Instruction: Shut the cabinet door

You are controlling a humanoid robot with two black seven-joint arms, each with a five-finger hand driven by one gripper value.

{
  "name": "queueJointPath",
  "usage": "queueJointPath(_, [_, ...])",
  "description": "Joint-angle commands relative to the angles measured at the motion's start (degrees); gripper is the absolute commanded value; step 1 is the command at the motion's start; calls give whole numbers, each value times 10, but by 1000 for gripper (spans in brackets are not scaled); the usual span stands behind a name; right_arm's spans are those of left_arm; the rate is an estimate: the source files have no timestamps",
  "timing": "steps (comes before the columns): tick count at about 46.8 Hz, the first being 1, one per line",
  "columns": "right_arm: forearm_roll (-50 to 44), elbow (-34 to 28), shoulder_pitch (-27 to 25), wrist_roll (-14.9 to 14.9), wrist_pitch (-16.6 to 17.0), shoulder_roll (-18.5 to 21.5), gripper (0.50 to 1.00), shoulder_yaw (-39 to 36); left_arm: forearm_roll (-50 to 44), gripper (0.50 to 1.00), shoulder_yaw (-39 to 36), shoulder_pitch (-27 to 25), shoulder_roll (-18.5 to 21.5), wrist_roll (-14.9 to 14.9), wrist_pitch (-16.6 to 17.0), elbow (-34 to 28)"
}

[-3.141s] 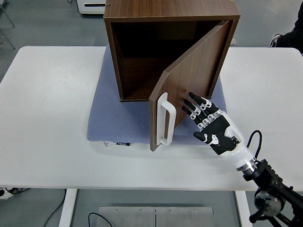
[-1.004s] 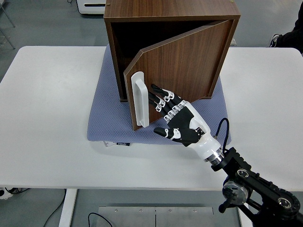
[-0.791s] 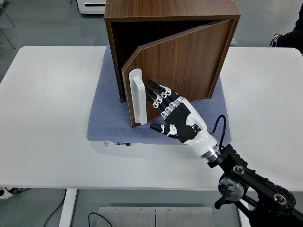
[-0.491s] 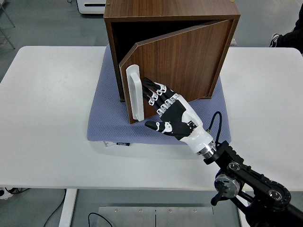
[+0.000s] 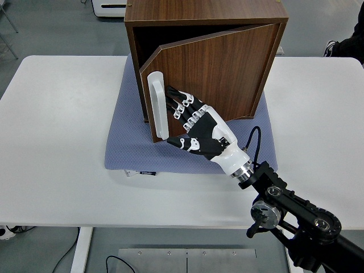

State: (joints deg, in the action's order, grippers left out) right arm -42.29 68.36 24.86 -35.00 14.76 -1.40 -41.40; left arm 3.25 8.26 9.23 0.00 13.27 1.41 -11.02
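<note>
White tabletop [image 5: 57, 125] fills most of the view, with grey floor beyond its far edge. Nearest to us, our right arm [image 5: 296, 213] comes in from the lower right and reaches forward and left. At its end our right hand [image 5: 196, 128] lies flat, fingers spread and extended, holding nothing. The fingertips [image 5: 173, 96] rest against the outer face of the door [image 5: 216, 79], just right of the white handle [image 5: 156, 105]. Our left arm is not in view.

Under the hand lies a blue-grey mat [image 5: 131, 142], and on it stands the brown wooden cabinet [image 5: 205, 17]. Its door is hinged on the right and hangs only partly open, the handle edge close to the cabinet's left wall, with a dark wedge of gap showing along the top and left.

We judge the closing to be nearly done, with just the last bit of swing left. To finish well, we push with flat fingers near the handle side, where leverage about the hinge is best, and we press toward the far side, into the cabinet, not sideways. We keep the push gentle and steady, since the cabinet sits on a soft mat and may slide or rock back under a hard shove. We also keep the fingers clear of the handle, so nothing catches as the door meets the frame.
</note>
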Motion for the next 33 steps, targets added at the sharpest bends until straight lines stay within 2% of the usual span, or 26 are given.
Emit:
queueJointPath(1, [0, -4, 2, 0, -5, 2, 1000, 0, 0, 1000, 0, 0, 0, 0, 0, 0])
queueJointPath(20, [4, -27, 31, 0, -33, 6, 1000, -4, 0, 1000, 0, 0, 0, 0, 0, 0])
queueJointPath(33, [18, -63, 61, 0, -36, 14, 1000, -4, 0, 1000, 0, 0, 0, 0, 0, -1])
